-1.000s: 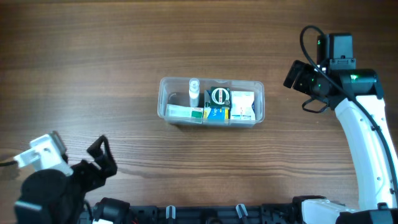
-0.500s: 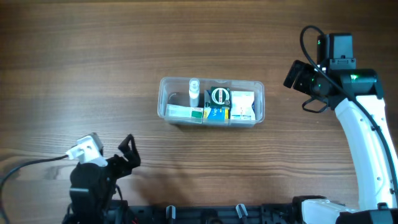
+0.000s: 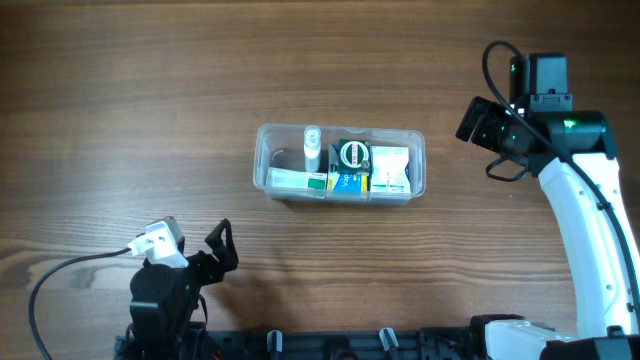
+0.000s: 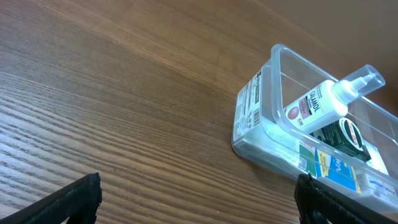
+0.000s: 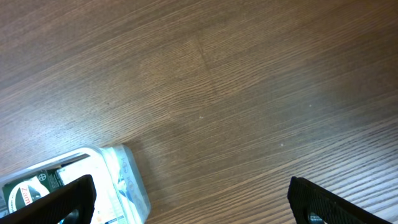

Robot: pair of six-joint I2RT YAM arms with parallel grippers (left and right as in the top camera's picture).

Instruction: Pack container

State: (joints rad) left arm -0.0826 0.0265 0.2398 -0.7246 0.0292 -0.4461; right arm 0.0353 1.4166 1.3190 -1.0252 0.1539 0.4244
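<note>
The clear plastic container [image 3: 262,160] sits mid-table and holds a small white bottle [image 3: 311,145], a black round-faced item [image 3: 351,154], a white box [image 3: 392,170] and colourful small boxes [image 3: 345,183]. It also shows in the left wrist view [image 4: 270,134] with the bottle [image 4: 326,102], and its corner shows in the right wrist view [image 5: 127,180]. My left gripper [image 3: 222,250] is open and empty near the front edge, left of the container. My right gripper [image 3: 478,122] is open and empty, right of the container.
The wooden table [image 3: 150,90] surrounds the container. A black cable [image 3: 60,275] loops at the front left by the left arm. The right arm's white link [image 3: 590,240] runs along the right side.
The left arm has swung right along the front edge and turned toward the container. The right arm and the container have not moved.
</note>
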